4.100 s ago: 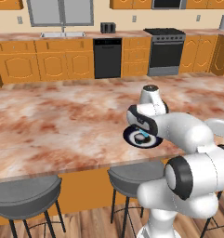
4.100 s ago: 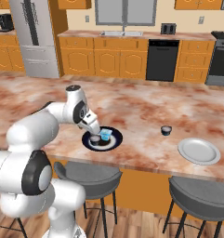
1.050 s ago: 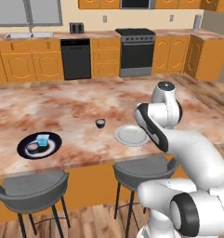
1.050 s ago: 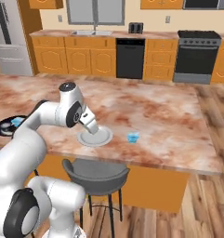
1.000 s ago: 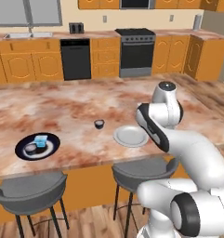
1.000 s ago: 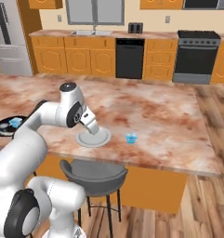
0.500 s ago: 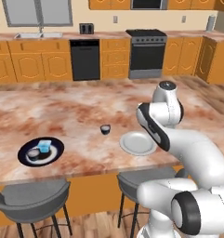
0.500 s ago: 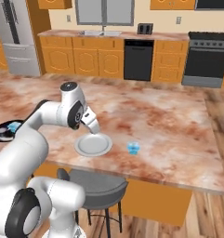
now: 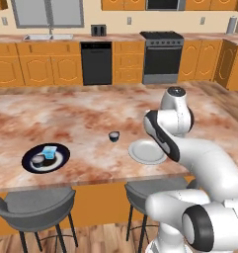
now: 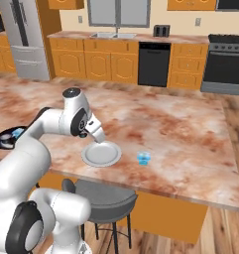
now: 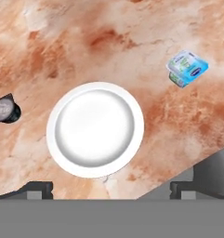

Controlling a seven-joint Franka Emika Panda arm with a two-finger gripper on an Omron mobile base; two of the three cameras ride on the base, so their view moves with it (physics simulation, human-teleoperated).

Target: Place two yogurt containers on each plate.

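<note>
Hand view puts our pincer (image 11: 111, 186) above the light grey plate (image 11: 95, 129), its two tips set wide apart and holding nothing. A pale blue yogurt cup (image 11: 187, 68) lies on the marbled surface (image 11: 132, 42) well apart from that plate, and a dark round cup (image 11: 5, 109) sits near the plate's opposite side. Far from the grey plate, the dark plate (image 9: 24, 160) carries one blue cup (image 9: 50, 152) and one dark cup (image 9: 38, 159).
</note>
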